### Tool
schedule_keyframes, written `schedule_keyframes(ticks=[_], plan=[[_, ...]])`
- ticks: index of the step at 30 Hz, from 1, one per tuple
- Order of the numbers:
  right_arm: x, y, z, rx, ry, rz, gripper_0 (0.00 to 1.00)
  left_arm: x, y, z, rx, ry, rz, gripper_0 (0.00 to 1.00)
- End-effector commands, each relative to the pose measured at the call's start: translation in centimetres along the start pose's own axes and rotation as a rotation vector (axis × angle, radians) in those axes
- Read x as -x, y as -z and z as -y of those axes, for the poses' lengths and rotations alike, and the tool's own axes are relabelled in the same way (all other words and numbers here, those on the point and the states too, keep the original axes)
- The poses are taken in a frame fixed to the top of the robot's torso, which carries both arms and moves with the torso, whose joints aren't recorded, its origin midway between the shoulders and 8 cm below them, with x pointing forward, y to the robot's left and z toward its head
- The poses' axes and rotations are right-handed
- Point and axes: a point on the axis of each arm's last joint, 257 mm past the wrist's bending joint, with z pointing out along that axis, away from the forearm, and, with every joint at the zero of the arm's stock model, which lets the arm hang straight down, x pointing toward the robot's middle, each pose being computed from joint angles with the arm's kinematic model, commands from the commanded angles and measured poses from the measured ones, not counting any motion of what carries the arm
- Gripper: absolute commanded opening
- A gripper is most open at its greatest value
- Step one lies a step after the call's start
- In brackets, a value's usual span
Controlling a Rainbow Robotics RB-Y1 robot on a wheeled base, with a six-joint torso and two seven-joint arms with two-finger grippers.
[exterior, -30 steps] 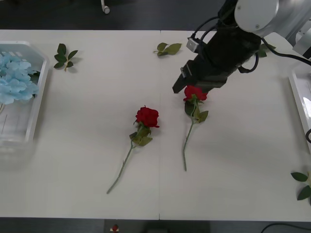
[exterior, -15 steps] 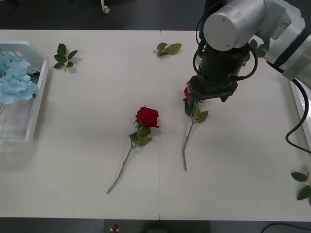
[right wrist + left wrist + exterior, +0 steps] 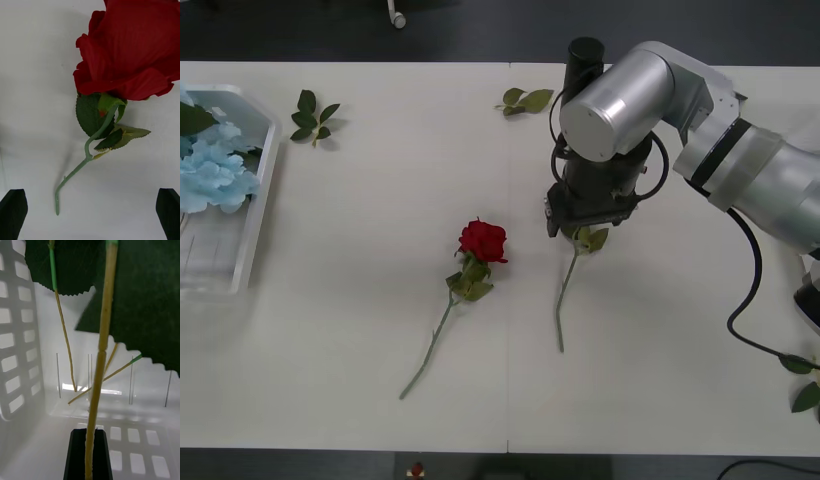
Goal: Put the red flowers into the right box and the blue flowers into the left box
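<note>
Right hand (image 3: 90, 215) over a rose, grab could go bad.
Table (image 3: 360, 300); left box (image 3: 265, 190) far left of the middle rose (image 3: 483, 241), blue flowers (image 3: 215, 175) inside, left hand (image 3: 89, 453) pinched shut on a stem (image 3: 103, 333) there. Right hand spread wide, holding nothing, over second rose (image 3: 131, 48) just right of middle rose. Risk: closing on the soft bloom crushes it or slips off, and the thin flat stem is easily missed.

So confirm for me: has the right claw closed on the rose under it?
No: the right claw hangs open, fingertips apart, above the rose lying on the table.

Right arm (image 3: 620, 110) covers one rose's bloom; another rose (image 3: 482, 241) lies beside.
</note>
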Motion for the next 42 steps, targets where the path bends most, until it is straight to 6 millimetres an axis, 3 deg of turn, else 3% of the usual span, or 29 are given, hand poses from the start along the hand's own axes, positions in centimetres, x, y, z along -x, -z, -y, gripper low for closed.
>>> schedule_keyframes(ticks=[1, 6, 7, 8, 9, 10, 11, 16, 19, 22, 31, 36, 37, 42], plan=[[0.8, -0.7, -0.9, 0.025, 0.003, 0.035, 1.0, -0.7, -0.3, -1.4, 0.031, 0.036, -0.002, 0.0], [1.5, -2.5, -1.3, 0.032, 0.002, 0.068, 1.0, -0.8, -0.4, -1.2, 0.023, 0.037, -0.001, 0.02], [1.6, -2.8, -1.3, 0.035, 0.002, 0.073, 1.0, -0.8, -0.4, -1.2, 0.022, 0.036, 0.001, 0.39], [1.7, -3.0, -1.3, 0.039, 0.002, 0.075, 1.0, -0.7, -0.4, -1.2, 0.021, 0.035, 0.003, 0.55], [1.9, -3.2, -1.3, 0.041, 0.002, 0.081, 1.0, -0.8, -0.5, -1.2, 0.021, 0.035, 0.003, 0.8], [1.9, -3.4, -1.3, 0.044, 0.002, 0.082, 1.0, -0.7, -0.5, -1.1, 0.021, 0.033, 0.006, 0.96], [1.9, -3.6, -1.4, 0.047, 0.002, 0.082, 1.0, -0.5, -0.4, -1.1, 0.019, 0.033, 0.01, 1.0], [2.0, -4.3, -1.4, 0.054, 0.013, 0.083, 1.0, -0.2, -0.1, -0.9, 0.0, 0.028, 0.027, 1.0], [1.9, -4.8, -1.2, 0.054, 0.019, 0.08, 1.0, 0.8, 1.1, -0.7, -0.012, -0.002, 0.054, 1.0], [1.8, -5.3, -1.0, 0.052, 0.025, 0.079, 1.0, 1.5, 3.5, -0.7, -0.04, -0.013, 0.07, 1.0], [1.5, -6.2, -0.6, 0.048, 0.051, 0.073, 1.0, 4.0, 14.0, 0.6, -0.064, -0.163, 0.156, 1.0], [1.1, -6.8, -0.5, 0.051, 0.066, 0.071, 1.0, 3.8, 17.7, 4.6, -0.169, -0.259, 0.178, 1.0], [1.0, -7.0, -0.6, 0.05, 0.074, 0.071, 1.0, 3.8, 18.3, 6.4, -0.222, -0.293, 0.186, 1.0], [0.9, -7.1, -0.5, 0.043, 0.087, 0.07, 1.0, 3.4, 18.8, 12.3, -0.413, -0.334, 0.188, 1.0]])
